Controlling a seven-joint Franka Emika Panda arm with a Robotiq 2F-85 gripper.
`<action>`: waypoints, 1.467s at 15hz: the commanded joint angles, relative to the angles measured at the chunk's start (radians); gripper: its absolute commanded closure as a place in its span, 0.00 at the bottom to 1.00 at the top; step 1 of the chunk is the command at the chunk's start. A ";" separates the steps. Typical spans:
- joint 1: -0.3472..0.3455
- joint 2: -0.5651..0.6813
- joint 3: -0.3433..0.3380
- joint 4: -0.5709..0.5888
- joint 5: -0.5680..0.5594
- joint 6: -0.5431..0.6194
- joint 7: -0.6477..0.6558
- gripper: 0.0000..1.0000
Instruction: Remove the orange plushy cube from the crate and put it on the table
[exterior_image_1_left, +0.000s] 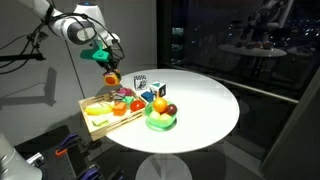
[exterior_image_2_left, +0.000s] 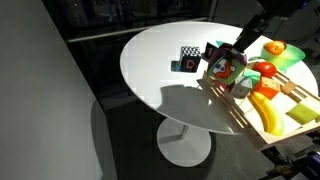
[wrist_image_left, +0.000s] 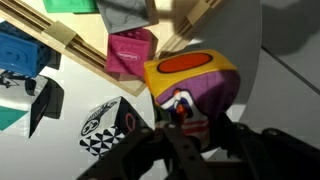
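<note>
My gripper (exterior_image_1_left: 108, 66) is shut on the orange plushy cube (exterior_image_1_left: 111, 77) and holds it above the end of the light wooden crate (exterior_image_1_left: 95, 120) that lies nearest the table's middle. In the wrist view the cube (wrist_image_left: 190, 72) shows orange, yellow and purple faces between the dark fingers (wrist_image_left: 190, 128). The crate (exterior_image_2_left: 245, 112) sits at the edge of the round white table (exterior_image_1_left: 205, 100). In an exterior view the gripper (exterior_image_2_left: 238, 50) hangs over the crate's end.
A white printed cube (exterior_image_1_left: 141, 85) (exterior_image_2_left: 190, 57) (wrist_image_left: 108, 128) stands on the table beside the crate. A green bowl (exterior_image_1_left: 160, 123) holds an orange ball (exterior_image_1_left: 160, 104). The crate holds a magenta cube (wrist_image_left: 130, 52), a banana (exterior_image_2_left: 265, 112) and other toys.
</note>
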 joint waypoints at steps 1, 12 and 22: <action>-0.009 0.075 0.018 0.051 -0.007 0.048 0.061 0.72; -0.043 0.149 0.030 0.073 -0.029 0.042 0.126 0.00; -0.070 0.132 0.028 0.098 0.003 -0.154 0.119 0.00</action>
